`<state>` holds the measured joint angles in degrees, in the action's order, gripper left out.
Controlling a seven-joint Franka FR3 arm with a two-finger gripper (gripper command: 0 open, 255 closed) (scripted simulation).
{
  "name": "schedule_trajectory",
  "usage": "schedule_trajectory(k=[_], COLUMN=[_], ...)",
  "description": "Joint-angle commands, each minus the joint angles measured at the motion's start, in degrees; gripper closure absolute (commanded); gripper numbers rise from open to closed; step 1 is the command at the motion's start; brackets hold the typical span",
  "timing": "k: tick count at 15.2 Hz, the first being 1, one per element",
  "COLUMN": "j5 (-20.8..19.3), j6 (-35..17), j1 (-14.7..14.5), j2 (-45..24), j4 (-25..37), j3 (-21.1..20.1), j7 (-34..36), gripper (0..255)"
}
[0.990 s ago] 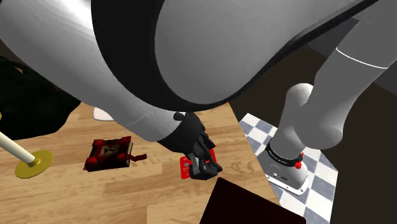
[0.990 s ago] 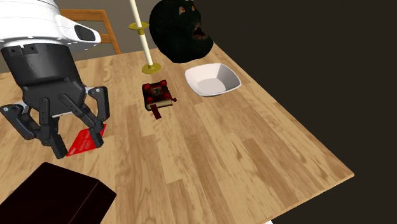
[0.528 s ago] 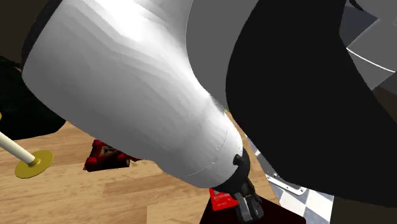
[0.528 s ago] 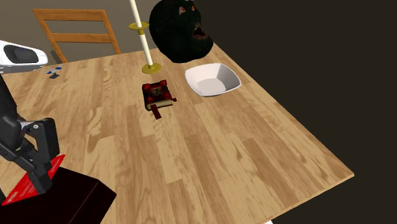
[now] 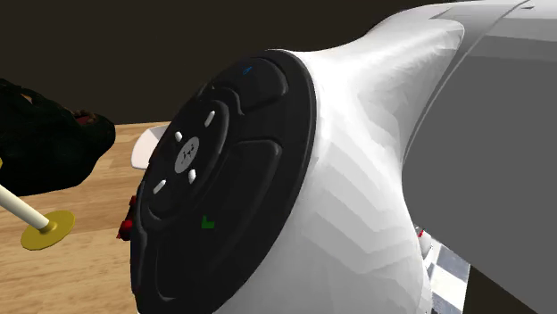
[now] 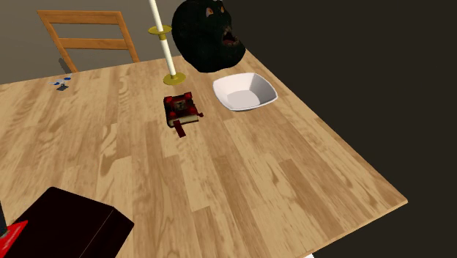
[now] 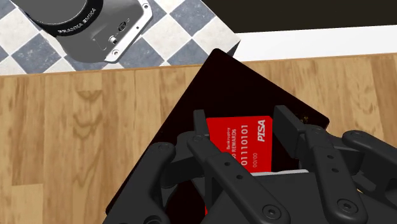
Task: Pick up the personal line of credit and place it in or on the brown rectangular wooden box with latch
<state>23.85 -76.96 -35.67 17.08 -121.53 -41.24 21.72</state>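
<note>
Wrist view: the gripper (image 7: 243, 127) is closed on the red card (image 7: 243, 151), one black finger against each side edge. The card bears white print, partly cut off by the fingers; its lower end is hidden behind the hand. The card sits over the dark box (image 7: 210, 89). Whether card and box touch cannot be told. The box reads almost black; no latch can be made out. Beyond it lie the wooden table (image 7: 76, 127), the checkered floor (image 7: 184, 32) and the arm's base (image 7: 89, 25).

Second exterior view: the box (image 6: 66, 223) stands at the table's near-left corner, cut off by the frame. A red corner of the card (image 6: 13, 236) shows at the picture's left edge, beside the box. Well apart from it are a red book (image 6: 181, 110), a white bowl (image 6: 244, 91), a black lump (image 6: 207, 33) and a chair (image 6: 91, 37).

Shoulder view: the arm (image 5: 357, 178) blocks most of the table, box and card included. The black lump (image 5: 45, 143) and a yellow disc (image 5: 49, 230) show at the left.
</note>
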Motion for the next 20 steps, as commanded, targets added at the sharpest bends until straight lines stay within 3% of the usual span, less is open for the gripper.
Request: schedule_trajectory(k=[1,11,19,20], j5=[0.1,-0.3,-0.3,-0.3], j6=[-1.5,-9.5,-9.8,-9.8], j1=[-0.1,0.0,0.0,0.0], j2=[-0.2,-2.8,-2.9,-2.8], j4=[-1.3,-7.0,-7.1,-7.2], j3=[-0.3,-2.3,-2.4,-2.4], j7=[-0.2,-0.8,-0.8,-0.9], gripper=[255,255,255,0])
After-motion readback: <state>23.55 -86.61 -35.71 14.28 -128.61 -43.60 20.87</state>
